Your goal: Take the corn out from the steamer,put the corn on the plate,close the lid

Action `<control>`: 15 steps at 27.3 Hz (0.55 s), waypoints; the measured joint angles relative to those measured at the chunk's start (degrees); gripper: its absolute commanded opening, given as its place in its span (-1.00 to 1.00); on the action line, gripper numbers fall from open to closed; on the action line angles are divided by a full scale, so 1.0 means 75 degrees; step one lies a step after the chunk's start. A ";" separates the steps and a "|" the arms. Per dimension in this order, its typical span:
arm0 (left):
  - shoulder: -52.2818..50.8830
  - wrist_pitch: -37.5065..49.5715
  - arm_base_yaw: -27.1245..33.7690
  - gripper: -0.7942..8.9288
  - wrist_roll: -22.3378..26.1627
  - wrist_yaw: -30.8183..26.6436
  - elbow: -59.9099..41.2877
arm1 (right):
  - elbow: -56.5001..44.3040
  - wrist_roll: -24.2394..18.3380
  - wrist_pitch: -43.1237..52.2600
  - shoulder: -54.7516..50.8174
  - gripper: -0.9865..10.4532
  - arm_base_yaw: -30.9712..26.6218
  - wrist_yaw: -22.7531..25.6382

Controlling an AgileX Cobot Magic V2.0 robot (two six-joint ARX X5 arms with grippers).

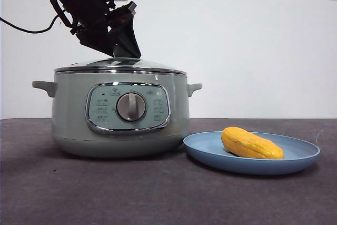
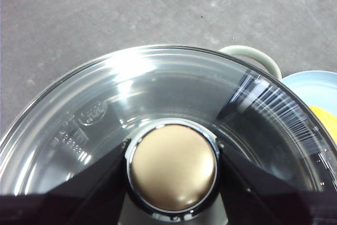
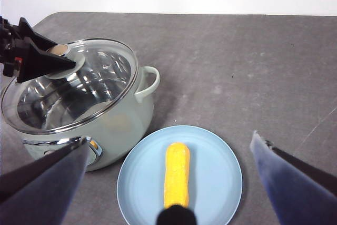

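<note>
Glass lid [image 1: 121,65]: it sits on the steamer [image 1: 120,114], left of middle in the front view. It looks flat all around the rim.
Left gripper [image 2: 172,168]: your black jaws are closed on the lid knob [image 2: 172,167], one on each side.
Right gripper [image 3: 168,183]: jaws wide apart, holding nothing, up over the plate [image 3: 210,172]. Let it wait.
Corn [image 1: 251,143]: yellow, lying on the blue plate at the lower right of the front view, beside the steamer.
Step now: I think the lid is going down, or is just down.
Do it well: check that the chrome rim sits even on the pot. Then open your left jaws slowly. Lift straight up, so you do not drag the knob and tip the lid.
</note>
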 measured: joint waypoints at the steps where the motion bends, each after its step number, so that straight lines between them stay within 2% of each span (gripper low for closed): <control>1: 0.0000 -0.0006 0.0000 0.18 0.0000 0.0000 0.0000 | 0.0000 0.0003 0.0000 0.0000 0.22 0.0000 -0.0003; 15: -0.0283 -0.0460 0.0017 0.18 -0.0152 -0.0052 -0.0017 | 0.0000 0.0000 -0.0280 0.0000 0.22 0.0000 -0.0003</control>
